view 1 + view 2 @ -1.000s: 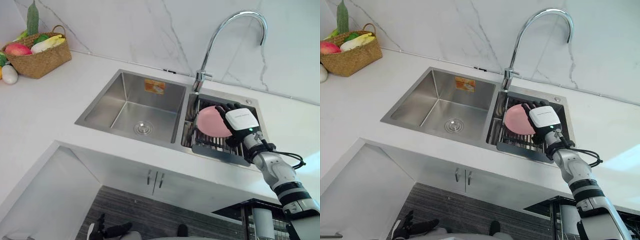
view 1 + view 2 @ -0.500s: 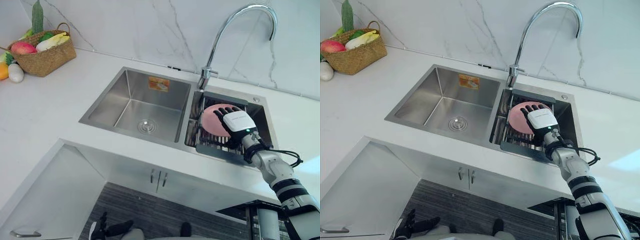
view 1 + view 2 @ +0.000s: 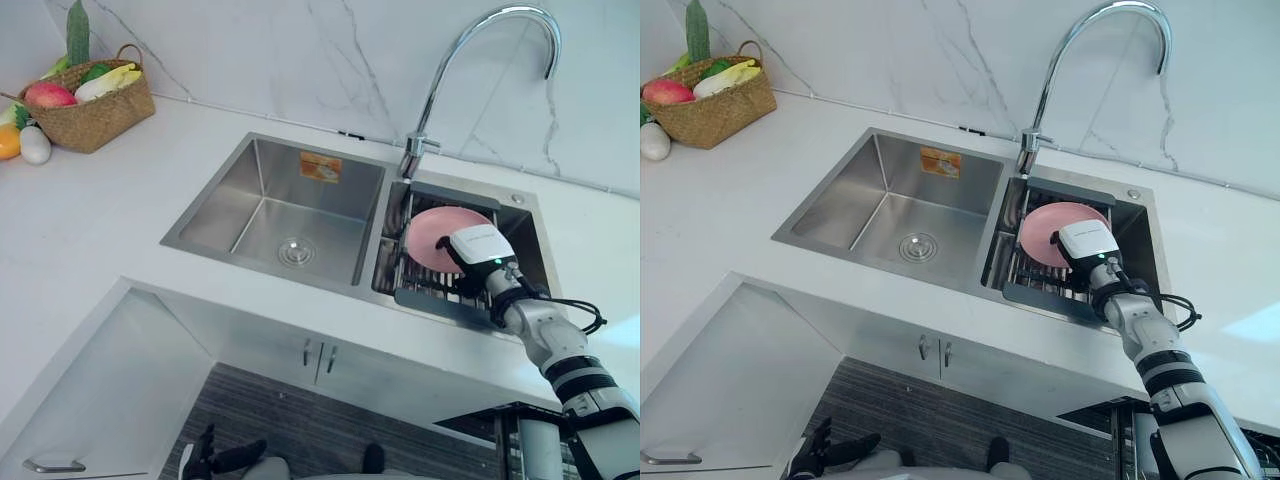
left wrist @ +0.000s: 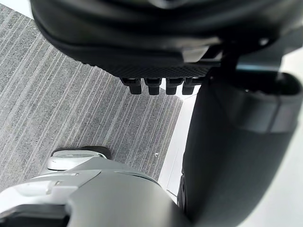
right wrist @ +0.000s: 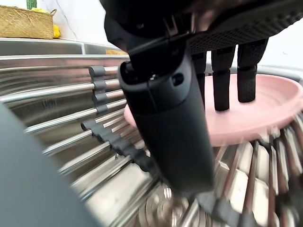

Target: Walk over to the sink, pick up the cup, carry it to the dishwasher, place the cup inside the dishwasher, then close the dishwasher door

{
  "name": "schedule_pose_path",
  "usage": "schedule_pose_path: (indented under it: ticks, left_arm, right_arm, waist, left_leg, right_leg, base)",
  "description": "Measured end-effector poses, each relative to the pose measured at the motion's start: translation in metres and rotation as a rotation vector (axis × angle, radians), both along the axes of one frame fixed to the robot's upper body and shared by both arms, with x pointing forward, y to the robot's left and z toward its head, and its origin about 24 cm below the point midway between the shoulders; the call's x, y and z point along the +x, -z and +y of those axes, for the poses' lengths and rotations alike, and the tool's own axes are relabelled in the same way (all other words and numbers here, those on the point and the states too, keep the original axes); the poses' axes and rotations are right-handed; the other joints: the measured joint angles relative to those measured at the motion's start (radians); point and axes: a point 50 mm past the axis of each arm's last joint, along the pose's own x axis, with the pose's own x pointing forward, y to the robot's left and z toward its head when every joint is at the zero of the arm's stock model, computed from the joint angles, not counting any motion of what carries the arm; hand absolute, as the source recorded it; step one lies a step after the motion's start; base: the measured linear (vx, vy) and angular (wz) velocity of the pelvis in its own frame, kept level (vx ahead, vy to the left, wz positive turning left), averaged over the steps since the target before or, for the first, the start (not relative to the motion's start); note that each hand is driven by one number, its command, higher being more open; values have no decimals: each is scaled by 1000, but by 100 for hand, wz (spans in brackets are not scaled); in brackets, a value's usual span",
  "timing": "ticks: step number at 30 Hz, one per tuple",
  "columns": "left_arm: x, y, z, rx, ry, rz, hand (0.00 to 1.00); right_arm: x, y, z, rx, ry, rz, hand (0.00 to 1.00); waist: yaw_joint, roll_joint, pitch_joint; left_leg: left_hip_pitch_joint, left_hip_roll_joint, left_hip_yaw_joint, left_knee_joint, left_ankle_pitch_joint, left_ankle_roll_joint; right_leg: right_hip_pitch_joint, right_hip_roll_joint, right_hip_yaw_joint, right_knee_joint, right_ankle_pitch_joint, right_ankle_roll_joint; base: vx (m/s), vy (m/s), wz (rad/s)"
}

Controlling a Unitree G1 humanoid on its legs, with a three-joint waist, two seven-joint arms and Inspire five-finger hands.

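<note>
Right robot hand point(image 3: 478, 246) open, fingers point(image 5: 221, 80) straight, tips on the pink dish point(image 3: 430, 225) (atop the sink rack point(image 3: 425, 293)).

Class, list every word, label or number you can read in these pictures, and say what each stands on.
Nothing reads clearly.
Print on the orange sticker on the sink's back wall: too small to read.
Faint print on the white cover of the right hand: too small to read.

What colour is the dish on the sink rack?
Pink. The dish shows best in the left eye view.
</note>
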Motion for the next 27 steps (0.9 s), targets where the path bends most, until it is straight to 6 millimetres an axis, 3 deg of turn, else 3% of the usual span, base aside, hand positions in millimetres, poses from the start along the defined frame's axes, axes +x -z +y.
schedule_pose_path:
  ticks: [5, 13, 18, 23, 27]
  left_arm:
    - [-1, 0, 0, 3, -2, -1, 100]
    - [-1, -1, 0, 20, -13, -17, 100]
    - [-2, -1, 0, 28, -19, -18, 100]
    - [-6, -1, 1, 47, -35, -22, 100]
    - [-8, -2, 1, 54, -53, -33, 100]
  right_arm:
    - [8, -20, 2, -10, -32, -155, 0]
    - [6, -22, 5, 8, -74, -229, 0]
    - [6, -37, 4, 71, -78, -306, 0]
    - [3, -55, 7, 173, -91, -392, 0]
    - [-14, -70, 10, 272, -120, -462, 0]
  waist:
    - [-4, 1, 0]
    - [-10, 2, 16]
    - [-19, 3, 17]
    - [-28, 4, 17]
    - [-36, 4, 16]
  left_leg:
    - [5, -1, 3, -5, 1, 0]
    - [6, -4, 2, -15, 4, 2]
    - [10, -9, 3, -23, 7, 7]
    - [20, -19, 3, -50, 24, 10]
    - [21, -26, -18, -77, 47, 9]
  right_leg:
    - [1, 0, 2, 0, 0, 0]
    - [-1, -3, 1, 0, 1, 1]
    - [-1, -7, 1, -1, 2, 2]
    - [-2, -16, -1, -1, 5, 3]
    - [1, -20, -23, -1, 5, 3]
  base:
    - [0, 0, 0]
    - [0, 0, 0]
    - [0, 0, 0]
    - [-21, -4, 1]
    - [-28, -25, 14]
